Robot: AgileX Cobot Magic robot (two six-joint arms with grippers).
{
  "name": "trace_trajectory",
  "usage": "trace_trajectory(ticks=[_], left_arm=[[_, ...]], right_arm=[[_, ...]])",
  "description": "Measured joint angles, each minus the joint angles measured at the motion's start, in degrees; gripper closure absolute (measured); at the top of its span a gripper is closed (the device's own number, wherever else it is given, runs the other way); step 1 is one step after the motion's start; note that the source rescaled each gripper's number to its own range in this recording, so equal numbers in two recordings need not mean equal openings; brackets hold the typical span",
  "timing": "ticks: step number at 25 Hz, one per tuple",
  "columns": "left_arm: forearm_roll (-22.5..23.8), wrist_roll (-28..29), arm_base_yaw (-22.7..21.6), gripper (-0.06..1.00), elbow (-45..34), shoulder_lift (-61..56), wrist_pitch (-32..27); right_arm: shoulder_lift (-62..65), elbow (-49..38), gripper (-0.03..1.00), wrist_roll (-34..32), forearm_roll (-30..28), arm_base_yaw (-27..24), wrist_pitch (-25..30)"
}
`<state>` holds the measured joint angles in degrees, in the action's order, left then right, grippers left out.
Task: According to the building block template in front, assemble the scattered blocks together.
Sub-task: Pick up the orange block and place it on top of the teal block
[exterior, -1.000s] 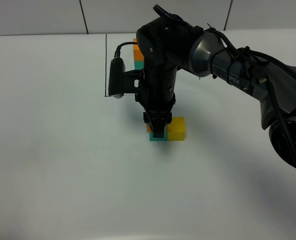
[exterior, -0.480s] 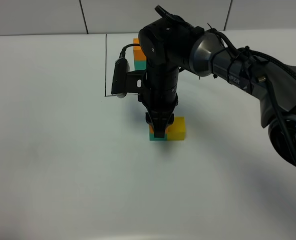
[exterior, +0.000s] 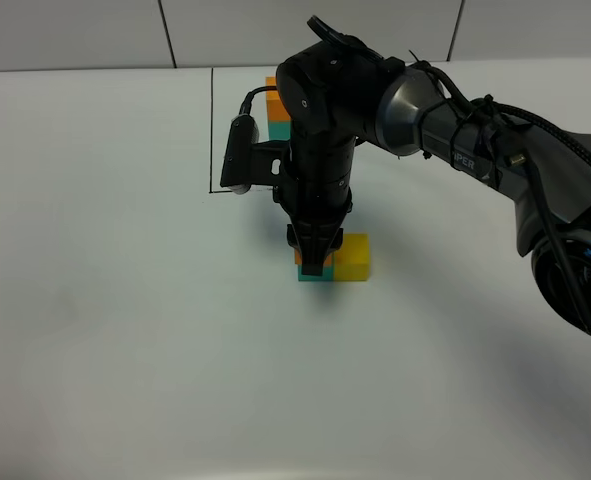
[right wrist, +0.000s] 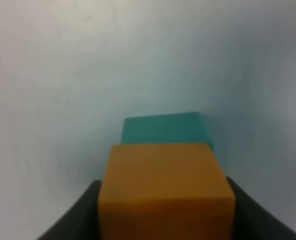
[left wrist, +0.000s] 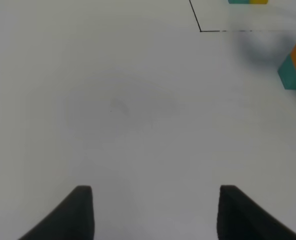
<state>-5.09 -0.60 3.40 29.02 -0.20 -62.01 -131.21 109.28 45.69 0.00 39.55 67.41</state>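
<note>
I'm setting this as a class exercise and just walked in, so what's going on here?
The right gripper holds a matte orange cube between its fingers over a matte teal cube on the white table. A matte yellow cube sits beside the teal one. Whether the orange cube is seated cannot be told. The small joined block template stands at the back, partly hidden by the arm. The left gripper hangs open, holding nothing.
</note>
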Motion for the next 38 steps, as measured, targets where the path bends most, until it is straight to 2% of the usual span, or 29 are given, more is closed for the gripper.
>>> trace_trajectory(ticks=[38], left_arm=[[0.0, -0.05, 0.0, 0.73, 0.0, 0.0, 0.0]], right_arm=[[-0.19, -0.13, 0.94, 2.93, 0.0, 0.0, -0.26]])
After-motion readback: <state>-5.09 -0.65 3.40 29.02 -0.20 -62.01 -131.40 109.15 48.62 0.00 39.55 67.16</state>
